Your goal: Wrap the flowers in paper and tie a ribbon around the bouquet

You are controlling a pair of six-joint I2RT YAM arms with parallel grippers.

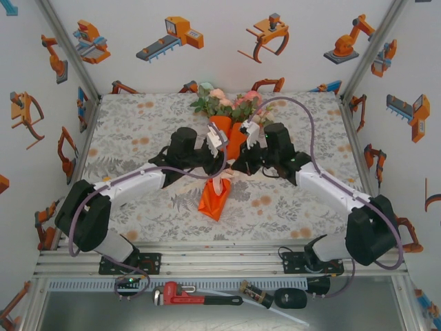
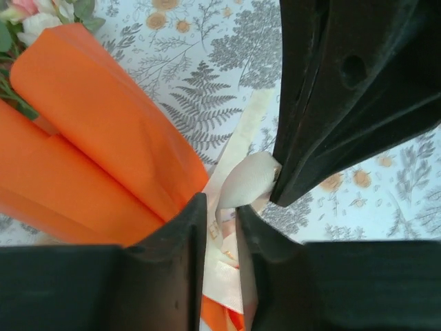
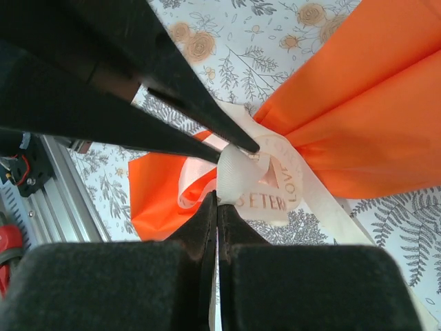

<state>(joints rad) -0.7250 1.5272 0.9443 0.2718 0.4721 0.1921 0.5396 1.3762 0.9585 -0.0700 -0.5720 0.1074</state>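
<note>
The right gripper pinches a loop of the cream ribbon flat between closed fingers. The left gripper, jaws nearly together, nips the same loop. The ribbon circles the orange-wrapped bouquet lying mid-table on the floral tablecloth, blooms toward the far wall.

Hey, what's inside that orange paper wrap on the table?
Pink and cream flowers poke out of the wide far end of the paper. Their stems, lower down inside, are covered by the paper, so they cannot be seen.
</note>
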